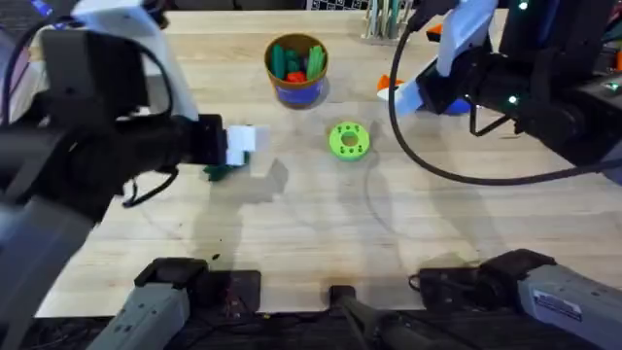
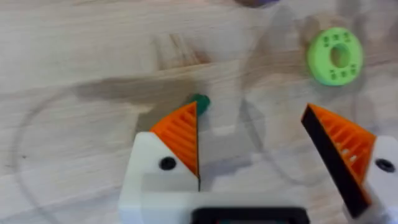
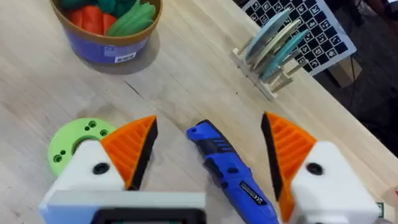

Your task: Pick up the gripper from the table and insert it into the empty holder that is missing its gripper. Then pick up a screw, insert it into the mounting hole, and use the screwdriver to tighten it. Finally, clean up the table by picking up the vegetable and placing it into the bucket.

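While the two arms are held over it, the wooden table [image 1: 321,224] is listed first as the largest item.

Bucket [image 1: 296,68]: blue wall, tan rim, set at the far middle of the table and holding green and red toy pieces. A white label [image 3: 121,57] is seen on its wall; its print cannot be read.

Left gripper [image 2: 264,149]: jaws spread wide, nothing held, poised low over the vegetable.

Right gripper [image 3: 208,149]: jaws spread wide, nothing clasped, with the screwdriver lying between them on the table.

Screwdriver [image 3: 230,168]: blue, judged stiff and smooth; white lettering is present on its body but is not legible.

Green disc [image 1: 349,139]: round, with holes, near the table's middle.

Vegetable [image 2: 200,104]: dark green, small, partly hidden behind one orange pad [image 2: 180,134]. It is judged light and slightly yielding, liable to roll, and best taken across its narrow middle.
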You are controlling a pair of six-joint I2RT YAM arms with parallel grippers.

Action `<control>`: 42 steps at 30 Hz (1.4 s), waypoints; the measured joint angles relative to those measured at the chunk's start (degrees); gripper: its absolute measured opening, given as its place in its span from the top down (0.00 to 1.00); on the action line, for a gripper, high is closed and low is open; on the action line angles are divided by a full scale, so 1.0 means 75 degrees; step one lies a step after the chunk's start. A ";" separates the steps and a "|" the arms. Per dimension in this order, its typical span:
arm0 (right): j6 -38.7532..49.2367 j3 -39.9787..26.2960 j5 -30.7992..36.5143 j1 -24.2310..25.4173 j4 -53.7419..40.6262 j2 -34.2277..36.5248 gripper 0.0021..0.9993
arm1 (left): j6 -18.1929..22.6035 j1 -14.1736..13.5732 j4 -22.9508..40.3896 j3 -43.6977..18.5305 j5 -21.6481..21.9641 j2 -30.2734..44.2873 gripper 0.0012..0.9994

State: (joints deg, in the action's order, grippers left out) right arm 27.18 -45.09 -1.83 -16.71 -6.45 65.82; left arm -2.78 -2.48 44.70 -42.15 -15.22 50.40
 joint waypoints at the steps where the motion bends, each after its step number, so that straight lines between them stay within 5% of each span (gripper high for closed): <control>1: 0.0000 0.0002 0.0000 0.0000 0.0002 0.0000 0.01 | 0.0124 0.0000 -0.0052 -0.0009 0.0034 0.0242 0.01; 4: -0.0003 -0.0001 0.0000 0.0000 0.0002 0.0000 0.01 | 0.0415 0.0000 -0.0043 -0.0009 0.0217 0.0891 0.01; 5: -0.0002 0.0002 0.0000 0.0000 0.0001 0.0000 0.01 | 0.1125 0.0000 -0.0043 -0.0009 0.0634 0.1530 0.01; 13: -0.0003 0.0002 0.0000 0.0000 -0.0009 0.0000 0.01 | 0.3403 0.0000 0.0077 -0.0009 0.1279 0.2768 0.01; 18: -0.0006 0.0002 0.0000 0.0000 -0.0010 0.0000 0.01 | 0.4045 0.0000 0.0064 -0.0009 0.1410 0.3448 0.01; 22: -0.0023 0.0002 -0.0003 0.0000 -0.0010 0.0000 0.01 | 0.4230 0.0000 0.0034 -0.0089 0.1424 0.3915 0.07; 28: -0.0026 -0.0001 -0.0003 0.0000 -0.0059 0.0000 0.01 | 0.4353 -0.0044 0.0009 -0.0166 0.1314 0.3986 0.95; 29: -0.0026 0.0002 -0.0003 0.0000 -0.0167 0.0000 0.01 | 0.4368 -0.0070 0.0001 -0.0268 0.1438 0.3994 0.99; 35: -0.0026 0.0002 -0.0003 0.0000 -0.0292 0.0000 0.01 | 0.3950 -0.0056 -0.0080 -0.1864 0.1411 0.4029 0.99; 38: -0.0026 0.0001 -0.0003 0.0000 -0.0295 -0.0002 0.01 | 0.3561 -0.0047 -0.1131 -0.3029 0.0654 0.4019 0.99; 42: -0.0026 0.0002 -0.0003 0.0000 -0.0313 0.0000 0.01 | 0.3092 -0.0087 -0.2849 -0.3480 -0.0461 0.3951 0.99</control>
State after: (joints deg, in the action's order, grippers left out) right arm 26.98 -45.08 -1.85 -16.71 -8.80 65.82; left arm 20.41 -3.14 23.34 -68.25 -18.67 80.03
